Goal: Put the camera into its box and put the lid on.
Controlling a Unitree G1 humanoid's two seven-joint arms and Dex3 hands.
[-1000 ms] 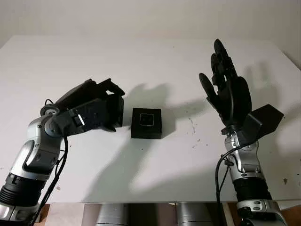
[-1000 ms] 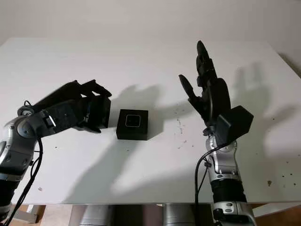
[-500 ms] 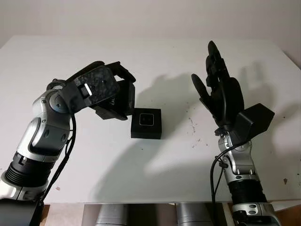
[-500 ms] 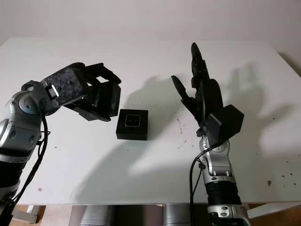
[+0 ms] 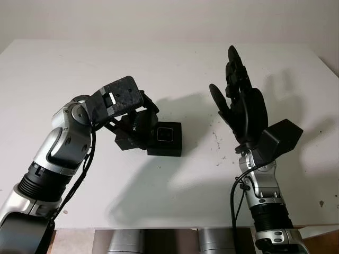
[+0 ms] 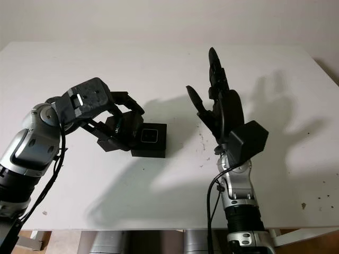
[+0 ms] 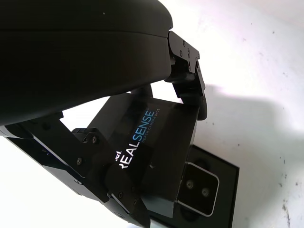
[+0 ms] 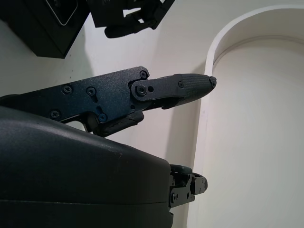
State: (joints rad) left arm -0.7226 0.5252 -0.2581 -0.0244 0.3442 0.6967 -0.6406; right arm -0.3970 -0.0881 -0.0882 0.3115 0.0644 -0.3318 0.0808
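The left hand (image 5: pixel 132 119) reaches in over the white table (image 5: pixel 175 69), fingers (image 7: pixel 187 71) closed around the black lid (image 7: pixel 152 156), which carries the word REALSENSE in pale letters. The lid is tilted in the grip, and its lower edge hangs just beside the near-left corner of the box (image 5: pixel 166 139), close above the tabletop; whether lid and box touch cannot be told. Just past the fingertips of this hand the box sits on the table, black and square, its top uncovered. Inside it lies the camera (image 7: pixel 198 188), a small pale-rimmed square face with two dark lenses looking upward, set in the middle of the box.

Further right, well apart from the box, the right hand (image 5: pixel 241 108) stands raised above the table with its palm turned toward the box. It is open and holds nothing, its fingers (image 8: pixel 180 85) pointing up and away from the robot.
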